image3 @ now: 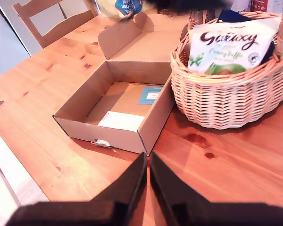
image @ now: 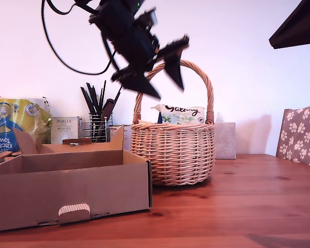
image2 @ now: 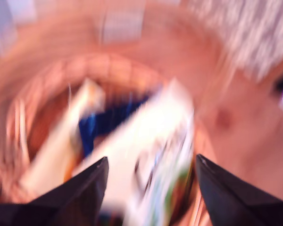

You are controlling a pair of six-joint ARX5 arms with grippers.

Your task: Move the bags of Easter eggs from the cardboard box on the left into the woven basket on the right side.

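The wooden table (image: 237,206) carries everything. At the exterior view's left stands the cardboard box (image: 67,194), wide and shallow; the second wrist view shows no bags in it, only a white slip (image3: 120,120) and a blue label (image3: 150,94) on its floor. Just beside the box, toward the exterior view's right, sits the woven basket (image: 175,152) with its tall arched handle. A white-green Galaxy bag (image: 180,114) stands tilted inside, its top above the rim, and a dark blue bag (image3: 236,15) lies behind it. Far behind the box, at the exterior view's left, is a yellow-blue kitchen towel pack (image: 13,126), and next to it a wire pot of dark pens (image: 98,121).

My first gripper (image: 160,77) hangs above the basket, jaws spread wide and empty; its own view is badly blurred. My second gripper (image3: 148,174) hovers over the table near the box's corner, fingers pressed together on nothing.
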